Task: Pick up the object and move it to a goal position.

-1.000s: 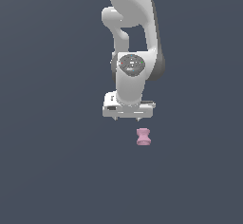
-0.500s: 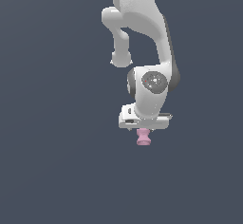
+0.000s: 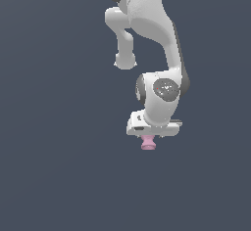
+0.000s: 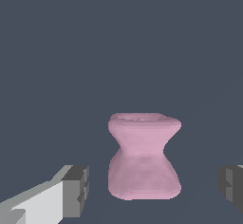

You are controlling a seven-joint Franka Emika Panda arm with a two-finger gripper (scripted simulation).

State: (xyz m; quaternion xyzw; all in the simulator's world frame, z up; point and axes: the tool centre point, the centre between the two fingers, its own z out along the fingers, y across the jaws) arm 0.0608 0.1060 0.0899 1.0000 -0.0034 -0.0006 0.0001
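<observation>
This is a simulator's bare scene, not a real room. A flat, even slate-grey ground (image 3: 54, 176) fills both views, with no walls or furniture. The arm (image 3: 152, 39) and spool (image 4: 144, 156) look smooth, computer-drawn, untextured.

The gripper (image 3: 148, 136) body hides the object's (image 3: 148, 144) upper part in the exterior view (its fingers unseen there); the wrist view's edges crop both fingers (image 4: 232, 187).

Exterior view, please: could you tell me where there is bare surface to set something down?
Bare grey surface spreads on every side of the pink spool. The only crowded spot is at the spool itself, where the open gripper sits low, its fingers flanking the spool without touching.
</observation>
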